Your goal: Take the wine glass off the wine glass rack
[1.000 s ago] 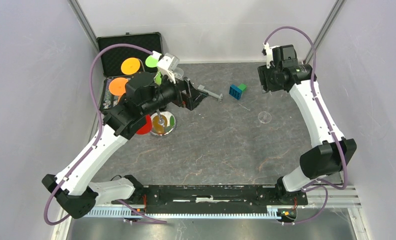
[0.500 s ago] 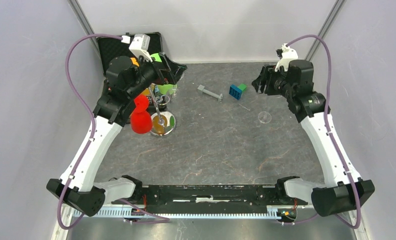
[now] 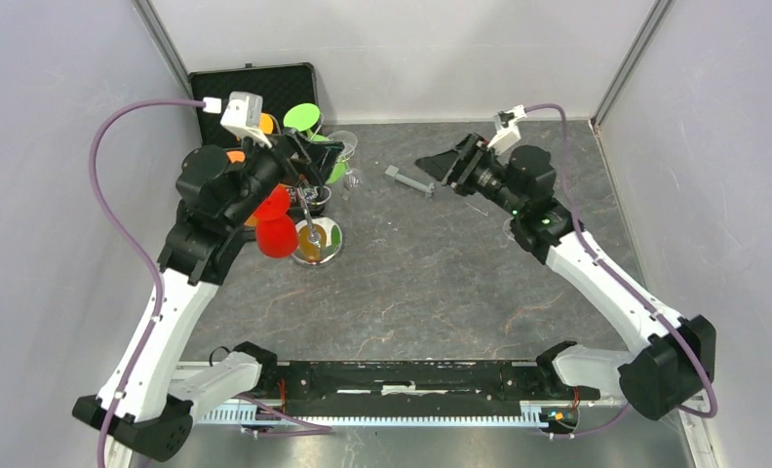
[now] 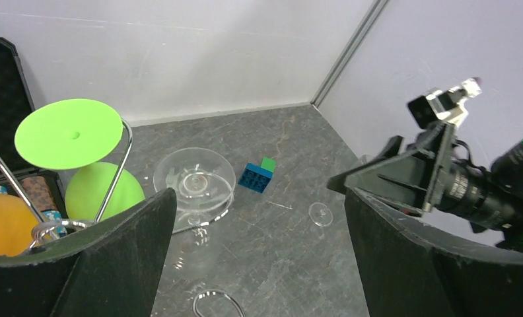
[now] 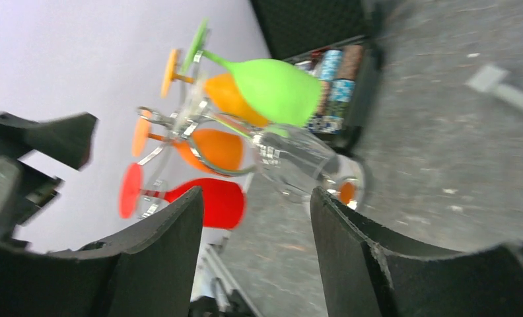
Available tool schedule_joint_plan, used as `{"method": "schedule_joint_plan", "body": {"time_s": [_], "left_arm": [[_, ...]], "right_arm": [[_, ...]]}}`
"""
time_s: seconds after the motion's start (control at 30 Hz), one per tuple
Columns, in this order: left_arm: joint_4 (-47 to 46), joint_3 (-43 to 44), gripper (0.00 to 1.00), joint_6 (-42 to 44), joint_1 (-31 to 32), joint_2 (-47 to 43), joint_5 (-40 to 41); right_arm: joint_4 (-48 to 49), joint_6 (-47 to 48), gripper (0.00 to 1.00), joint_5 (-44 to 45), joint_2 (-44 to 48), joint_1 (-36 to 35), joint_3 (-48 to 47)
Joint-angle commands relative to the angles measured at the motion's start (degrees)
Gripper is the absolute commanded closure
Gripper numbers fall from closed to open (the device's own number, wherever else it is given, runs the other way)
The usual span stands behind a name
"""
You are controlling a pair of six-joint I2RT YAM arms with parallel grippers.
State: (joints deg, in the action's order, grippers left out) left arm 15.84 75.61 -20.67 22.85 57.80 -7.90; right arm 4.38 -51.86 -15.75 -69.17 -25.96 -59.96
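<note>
The silver wine glass rack (image 3: pixel 318 242) stands at the back left on its shiny disc base. Green (image 3: pixel 304 117), orange, red (image 3: pixel 277 234) and clear (image 3: pixel 343 146) wine glasses hang upside down from its hooks. My left gripper (image 3: pixel 316 161) is open and empty, high beside the rack top. In the left wrist view (image 4: pixel 259 264) the clear glass (image 4: pixel 194 181) and the green glass (image 4: pixel 70 132) lie just ahead of it. My right gripper (image 3: pixel 443 166) is open and empty, to the right of the rack and pointing at it. In the right wrist view (image 5: pixel 255 264) the clear glass (image 5: pixel 298 162) lies ahead of it.
An open black foam-lined case (image 3: pixel 255 93) stands behind the rack. A grey T-shaped piece (image 3: pixel 408 181), a blue and green block (image 4: pixel 259 175) and a small clear disc (image 4: pixel 320 213) lie on the grey table between the grippers. Walls close in on both sides.
My left arm has drawn back and up to the rack top. My right arm has swung left and up towards the rack. Both grippers stay open.
</note>
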Motion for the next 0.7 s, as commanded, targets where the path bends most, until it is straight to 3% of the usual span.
{"method": "schedule_joint_plan", "body": {"time_s": [0.0, 0.47, 0.67], "left_arm": [[-3.0, -1.9, 0.0, 1.8, -0.3, -4.3, -1.5], [-2.9, -5.9, 0.0, 2.8, -0.3, -10.9, -4.2], [-2.8, -6.9, 0.0, 3.5, -0.3, -11.0, -4.4]], "right_arm": [[14.6, -13.8, 0.34, 5.6, -4.5, -4.7, -2.1], [16.6, -22.0, 0.33, 7.9, -22.5, -12.7, -18.4], [12.6, -21.4, 0.36, 8.1, -27.7, -13.4, -24.6]]}}
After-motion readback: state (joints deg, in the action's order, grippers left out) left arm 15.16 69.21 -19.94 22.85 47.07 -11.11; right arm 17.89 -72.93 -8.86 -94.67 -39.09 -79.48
